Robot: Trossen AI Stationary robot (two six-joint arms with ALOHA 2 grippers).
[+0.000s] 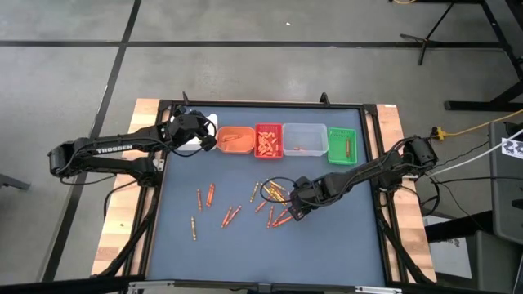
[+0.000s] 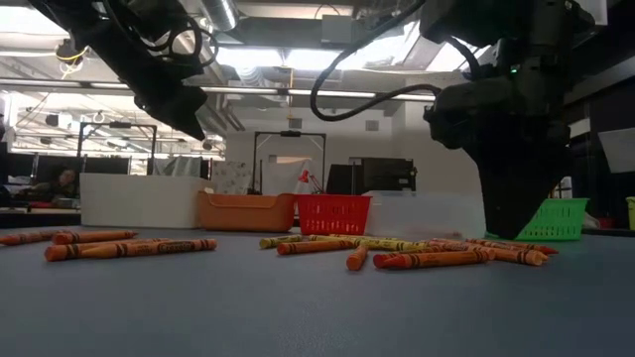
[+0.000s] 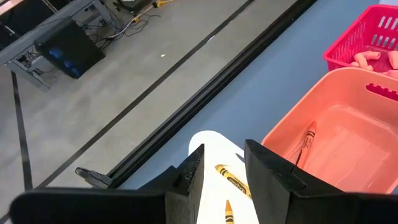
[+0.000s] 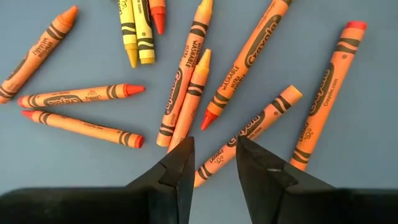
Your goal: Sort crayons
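High view: crayons (image 1: pixel 271 202) lying scattered mid-tabletop; right gripper (image 1: pixel 296 209) hovering over them; left gripper (image 1: pixel 208 140) hanging near far edge over white bin (image 1: pixel 189 144).
Left wrist view: jaws standing narrowly apart, empty, above yellow crayons.
Right wrist view: jaws standing narrowly apart, holding nothing, orange crayon (image 4: pixel 249 133) lying below.

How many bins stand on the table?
5, in a row along the far edge: white bin under the left gripper, then orange bin, red bin, clear bin, green bin.

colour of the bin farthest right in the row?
Green bin, clearest in the high view.
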